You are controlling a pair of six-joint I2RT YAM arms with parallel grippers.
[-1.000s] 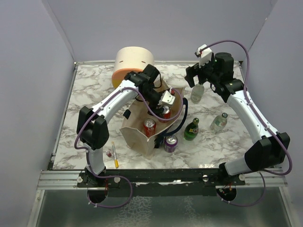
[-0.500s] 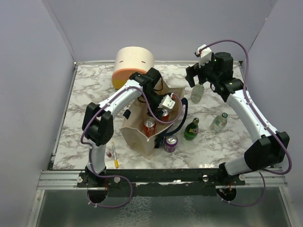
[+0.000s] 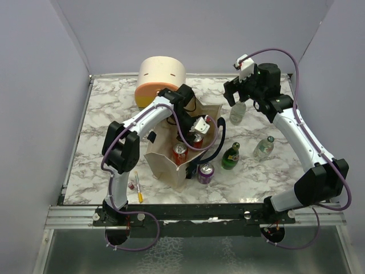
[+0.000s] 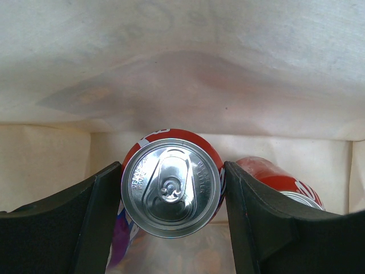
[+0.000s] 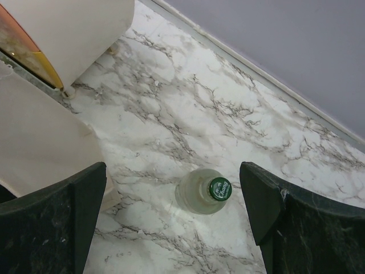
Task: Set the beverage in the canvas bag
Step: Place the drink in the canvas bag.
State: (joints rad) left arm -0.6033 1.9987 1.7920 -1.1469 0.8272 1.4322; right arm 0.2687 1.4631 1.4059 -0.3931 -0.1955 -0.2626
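Start at 11 o'clock of the surface (image 3: 108, 125): leave the rounded beige and orange container (image 3: 161, 77) alone, well apart from the job. Near the middle, find the canvas bag (image 3: 165, 162) standing open, mouth up, with the left hand (image 3: 199, 127) reaching down into it. Read that hand as clamped on the red can (image 4: 171, 188): in the wrist view, note both fingers (image 4: 85, 228) pressed flush against the can's sides, no gap either way. Place the task's thing, then, inside the bag mouth at about 1 o'clock of the bag, upright, lid toward the camera. Cannot tell whether already seated on the bag floor, so treat the step as lowering and release, not yet done.

Lower straight down, without tilt, until seated on something firm. Only then spread the fingers, and no wider than needed, given the cloth wall (image 4: 182, 68) at 12 o'clock and a second red can (image 4: 282, 182) at 3 o'clock, just beside the right finger. Expect a nudge to that neighbour if opened too far. Withdraw vertically afterwards, minding the dark strap (image 3: 221, 140) looped at 3 o'clock of the bag, to avoid snagging it and dragging the soft cloth over.

Further right, note a purple can (image 3: 205, 172) at 4 o'clock of the bag and a green bottle (image 3: 230, 156) at 3 o'clock, both outside it. At 1 o'clock of the surface, see the right hand (image 3: 239, 94) hovering with fingers wide apart, gripping nothing, above a clear bottle (image 5: 202, 193) with a green cap. Best left parked there, out of the way, until finished on the left side.
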